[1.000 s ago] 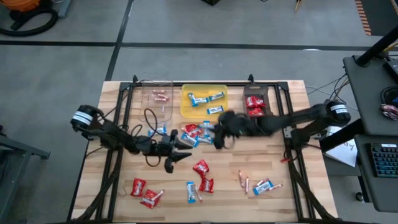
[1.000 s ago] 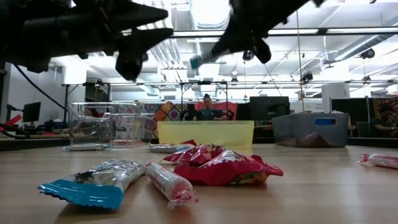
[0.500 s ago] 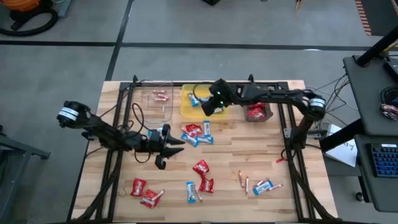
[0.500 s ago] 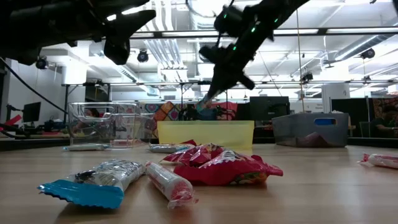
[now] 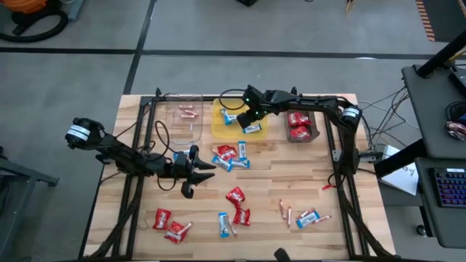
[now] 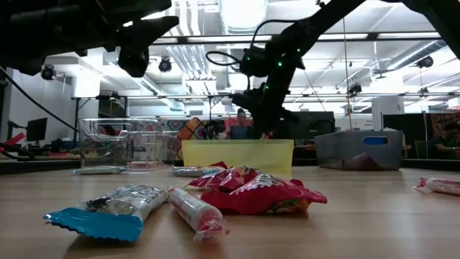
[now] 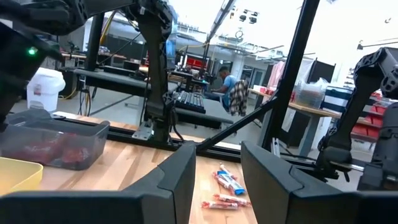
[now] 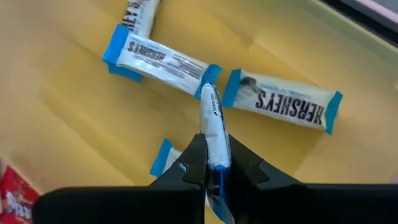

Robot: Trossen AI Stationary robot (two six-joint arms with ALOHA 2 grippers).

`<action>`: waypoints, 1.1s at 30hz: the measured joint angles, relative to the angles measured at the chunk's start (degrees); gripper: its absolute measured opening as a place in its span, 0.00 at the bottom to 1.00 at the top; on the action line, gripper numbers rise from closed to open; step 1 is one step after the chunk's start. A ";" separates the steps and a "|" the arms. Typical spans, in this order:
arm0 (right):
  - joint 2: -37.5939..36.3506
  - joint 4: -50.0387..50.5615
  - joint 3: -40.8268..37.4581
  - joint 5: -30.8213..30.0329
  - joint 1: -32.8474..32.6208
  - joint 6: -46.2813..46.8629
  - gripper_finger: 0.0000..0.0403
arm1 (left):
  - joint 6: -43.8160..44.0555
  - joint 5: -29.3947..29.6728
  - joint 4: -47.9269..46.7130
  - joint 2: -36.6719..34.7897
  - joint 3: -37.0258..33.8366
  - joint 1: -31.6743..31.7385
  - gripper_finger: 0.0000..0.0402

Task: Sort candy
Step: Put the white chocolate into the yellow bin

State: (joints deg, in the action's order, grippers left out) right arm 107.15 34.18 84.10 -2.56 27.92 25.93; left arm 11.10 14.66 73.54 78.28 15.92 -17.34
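Note:
My right gripper (image 5: 248, 121) is over the yellow tray (image 5: 220, 129), shut on a blue-and-white bar (image 8: 211, 118). Other blue-and-white bars (image 8: 283, 107) lie flat on the tray floor under it. My left gripper (image 5: 202, 173) hovers open above the table's left middle, left of a cluster of red and blue-and-white candy (image 5: 229, 156). In the left wrist view its fingers (image 7: 180, 180) stand apart with nothing between them. More red packets (image 5: 237, 196), bars and pinkish sticks (image 5: 285, 211) lie on the near half of the table. My right gripper pinches one end of the blue-and-white bar (image 8: 213, 152) between its two fingers. The fingers lie along the bar, coming from above and slanting toward the table's left. The bar sticks out past the fingertips, and its free end (image 8: 209, 93) is over the bars in the tray.
The clear tray (image 5: 172, 125) with pinkish sticks stands left of the yellow one, and the dark tray (image 5: 314, 132) with red packets stands right of it, all along the far edge. Black frame rails (image 5: 140, 156) run down both table sides. Bare wood lies between the candy groups.
My right gripper has carried the bar from the table's middle toward the far edge and come down over the yellow tray, still shut on it. My left gripper has drawn back a little toward the table's left and stayed open.

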 joint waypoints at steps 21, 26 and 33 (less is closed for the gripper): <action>2.52 -12.65 -0.01 0.04 0.61 5.57 0.06 | 0.08 1.46 0.17 0.04 0.04 0.00 0.28; 4.21 -12.19 -0.03 -0.40 0.88 5.57 0.08 | 0.12 1.49 0.17 0.04 0.07 0.00 0.28; 4.81 -12.19 -0.03 -0.55 1.01 4.66 0.26 | 0.54 1.49 0.17 0.04 0.07 0.00 0.28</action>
State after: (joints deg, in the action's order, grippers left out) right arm 111.96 21.99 84.07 -3.11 28.93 30.60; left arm 11.64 16.14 73.71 78.32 15.99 -17.34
